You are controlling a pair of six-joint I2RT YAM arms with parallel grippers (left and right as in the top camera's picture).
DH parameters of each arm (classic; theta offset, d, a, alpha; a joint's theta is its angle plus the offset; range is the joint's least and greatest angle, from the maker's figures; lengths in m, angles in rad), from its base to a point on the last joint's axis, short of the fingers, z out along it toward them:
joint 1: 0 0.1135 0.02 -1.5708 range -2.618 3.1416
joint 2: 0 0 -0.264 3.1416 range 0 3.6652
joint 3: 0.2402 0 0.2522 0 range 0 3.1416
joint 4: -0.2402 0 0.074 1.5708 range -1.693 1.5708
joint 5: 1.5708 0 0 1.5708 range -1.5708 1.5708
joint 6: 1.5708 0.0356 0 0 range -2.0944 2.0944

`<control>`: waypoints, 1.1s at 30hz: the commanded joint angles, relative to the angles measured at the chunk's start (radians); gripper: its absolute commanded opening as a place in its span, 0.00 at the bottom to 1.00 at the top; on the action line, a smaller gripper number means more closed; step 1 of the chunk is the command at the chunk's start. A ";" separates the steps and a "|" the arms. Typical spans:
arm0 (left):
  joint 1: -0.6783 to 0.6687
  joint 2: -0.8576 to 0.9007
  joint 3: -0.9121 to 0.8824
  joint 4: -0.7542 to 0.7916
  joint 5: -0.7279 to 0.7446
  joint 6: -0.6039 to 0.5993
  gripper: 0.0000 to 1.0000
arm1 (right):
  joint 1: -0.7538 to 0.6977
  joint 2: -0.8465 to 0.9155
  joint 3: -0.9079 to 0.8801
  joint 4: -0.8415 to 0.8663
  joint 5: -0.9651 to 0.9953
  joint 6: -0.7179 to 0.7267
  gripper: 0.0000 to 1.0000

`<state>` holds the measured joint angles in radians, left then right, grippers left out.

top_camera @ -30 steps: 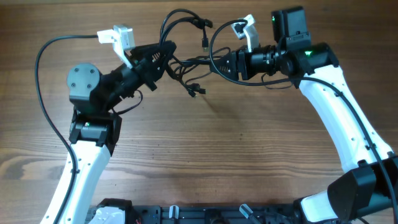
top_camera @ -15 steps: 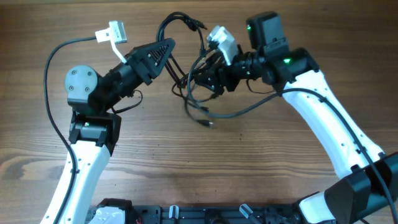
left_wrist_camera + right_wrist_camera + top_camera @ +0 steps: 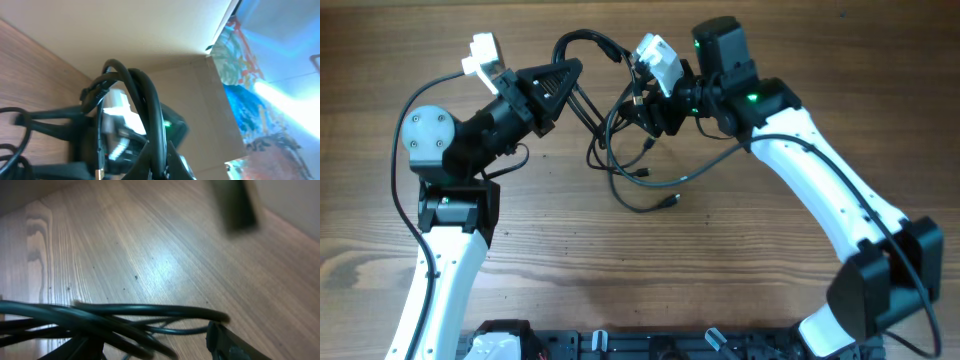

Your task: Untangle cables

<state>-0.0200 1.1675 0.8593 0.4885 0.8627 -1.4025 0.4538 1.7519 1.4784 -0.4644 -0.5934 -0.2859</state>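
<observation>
Both arms have swung leftward, so the seemingly light, limp tangle of thin black plug-ended cables (image 3: pixel 150 310) is strung between them over the brown wooden desk (image 3: pixel 740 260), left tool (image 3: pixel 568 72) clamped on a strand, right tool (image 3: pixel 645 112) unreadable; best grasped near a plug.

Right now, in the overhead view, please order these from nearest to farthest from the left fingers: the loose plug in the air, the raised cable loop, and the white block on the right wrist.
From the left fingers:
1. The raised cable loop, just above the tips.
2. The white block, off to the right.
3. The loose plug, hanging lower right.
</observation>
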 commanded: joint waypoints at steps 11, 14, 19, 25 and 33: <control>0.003 -0.019 0.005 0.036 0.039 -0.158 0.04 | 0.005 0.148 -0.007 0.236 0.162 0.923 0.38; 0.003 -0.019 0.005 0.035 0.039 -0.157 0.04 | 0.005 0.166 -0.007 0.185 0.243 0.944 0.32; 0.019 -0.019 0.005 0.028 0.039 -0.146 0.04 | -0.040 0.169 -0.007 0.009 0.383 0.863 0.04; 0.092 -0.019 0.005 -0.035 0.030 0.068 0.04 | -0.182 0.169 -0.007 -0.186 0.343 0.688 0.04; 0.123 -0.019 0.005 -0.704 -0.406 0.542 0.04 | -0.301 0.116 -0.006 -0.308 0.214 0.515 0.04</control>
<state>0.0673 1.1854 0.8383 -0.1158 0.6868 -1.0843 0.2115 1.8942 1.4876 -0.7635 -0.4568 0.3244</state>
